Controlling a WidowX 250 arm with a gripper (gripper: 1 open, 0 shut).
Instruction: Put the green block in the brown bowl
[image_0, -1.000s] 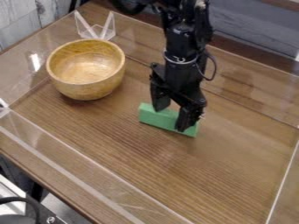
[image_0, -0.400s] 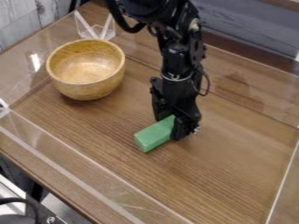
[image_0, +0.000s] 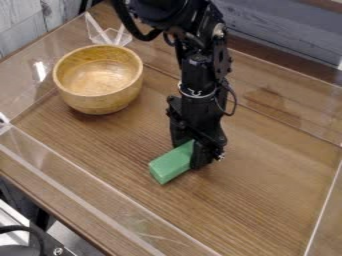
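The green block (image_0: 168, 165) lies on the wooden table (image_0: 267, 190) in the middle of the view, its long side pointing toward the front left. My gripper (image_0: 197, 151) points straight down over the block's far right end. Its black fingers are drawn in on either side of that end, which they hide. The brown bowl (image_0: 98, 78) stands empty at the back left, well apart from the gripper and the block.
A low clear plastic wall (image_0: 80, 185) runs around the table's top. A clear plastic piece (image_0: 107, 30) stands just behind the bowl. The table's front edge drops off at the lower left.
The fingers have gone from wide apart to drawn in on the block. The block has swung round and now points toward the front left, a little nearer the front edge.
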